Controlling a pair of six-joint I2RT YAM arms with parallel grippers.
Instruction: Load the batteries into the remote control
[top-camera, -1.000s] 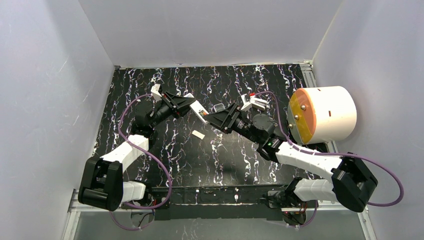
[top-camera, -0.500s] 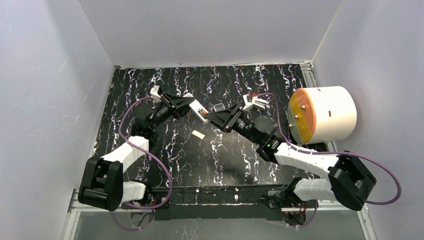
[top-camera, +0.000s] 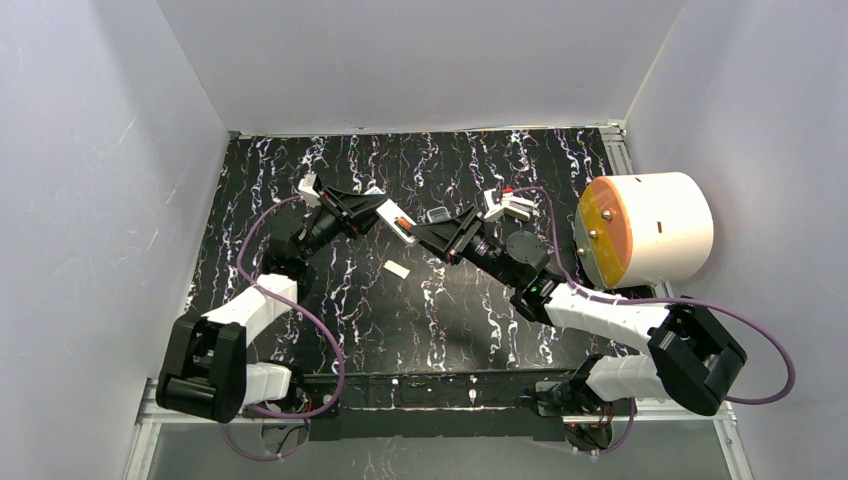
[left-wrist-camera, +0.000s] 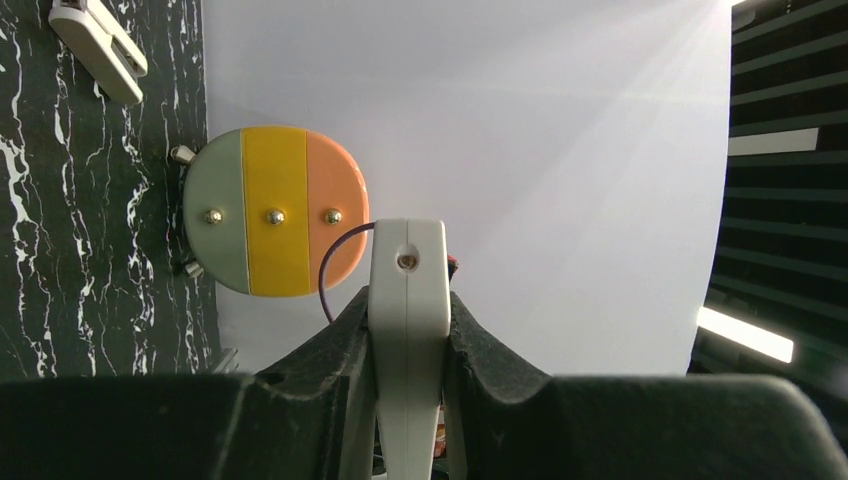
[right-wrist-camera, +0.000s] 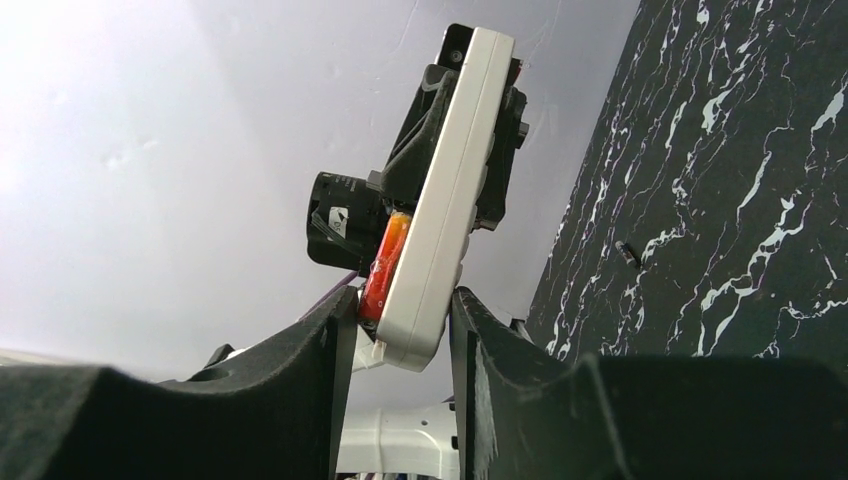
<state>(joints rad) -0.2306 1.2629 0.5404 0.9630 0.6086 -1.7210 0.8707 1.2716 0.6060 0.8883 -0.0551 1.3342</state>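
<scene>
Left end effector (left-wrist-camera: 408, 320) clamps the remote (left-wrist-camera: 407, 270) above the worktop (top-camera: 450, 330); the right end effector (right-wrist-camera: 402, 315) straddles its free end, grip impossible to tell. Squeeze gently and squarely on the red battery (right-wrist-camera: 385, 262) at the remote's 9 o'clock side, seating it flat.

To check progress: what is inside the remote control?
A red-orange battery lies in the open side of the remote control. The right hand covers the compartment's lower end, so another battery cannot be seen.

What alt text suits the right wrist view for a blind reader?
A white remote stands tilted between the right tool's dark fingers, a red-orange battery showing in its side. A black, white-veined table fills the right.
</scene>
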